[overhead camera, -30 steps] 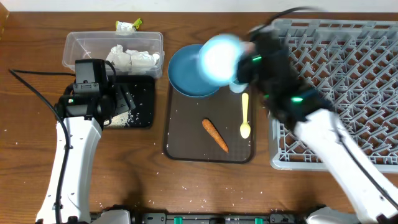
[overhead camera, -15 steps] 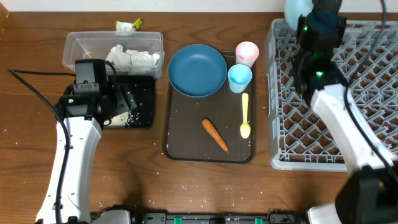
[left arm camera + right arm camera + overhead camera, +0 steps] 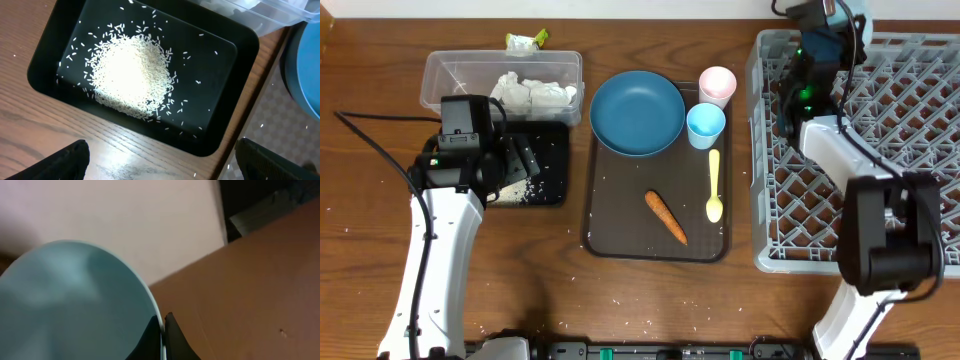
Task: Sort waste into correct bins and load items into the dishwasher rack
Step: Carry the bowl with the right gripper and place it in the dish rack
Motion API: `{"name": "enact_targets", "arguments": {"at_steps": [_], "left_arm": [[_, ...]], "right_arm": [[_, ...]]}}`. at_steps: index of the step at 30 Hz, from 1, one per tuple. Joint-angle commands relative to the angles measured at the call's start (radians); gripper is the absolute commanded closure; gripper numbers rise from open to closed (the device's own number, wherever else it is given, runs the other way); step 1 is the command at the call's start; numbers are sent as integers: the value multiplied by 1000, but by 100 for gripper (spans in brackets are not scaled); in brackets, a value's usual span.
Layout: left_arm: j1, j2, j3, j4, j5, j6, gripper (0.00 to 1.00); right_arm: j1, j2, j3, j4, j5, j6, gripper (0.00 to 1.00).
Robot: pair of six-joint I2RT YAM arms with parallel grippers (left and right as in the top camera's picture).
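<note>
Sprawling brown wooden table (image 3: pixel 650 300), pale wall (image 3: pixel 125 210)

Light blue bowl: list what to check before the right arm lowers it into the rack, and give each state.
1. Grip: the right gripper pinches the light blue bowl at its rim: ok.
2. Bowl's position over the dishwasher rack: the overhead view cuts it off at the top edge: cannot tell.
3. Rack pegs that show hold nothing: ok.
4. Pegs beneath the right gripper: hidden: cannot tell.
5. Left gripper out of the way: open over the black tray, far from the rack: ok.
</note>
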Motion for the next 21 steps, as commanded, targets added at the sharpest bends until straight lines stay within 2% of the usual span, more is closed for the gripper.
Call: {"name": "enact_targets", "arguments": {"at_steps": [1,8,21], "left_arm": [[5,5,-10,-1,-13,5,4],[4,5,-10,-1,-13,6,4],[4,5,-10,-1,-12,6,4]], "right_arm": [[-40,28,5,8,44,-63,99],[-66,64,5,8,-30,-3,99],[-72,68,5,68,-255,-4,99]]}}
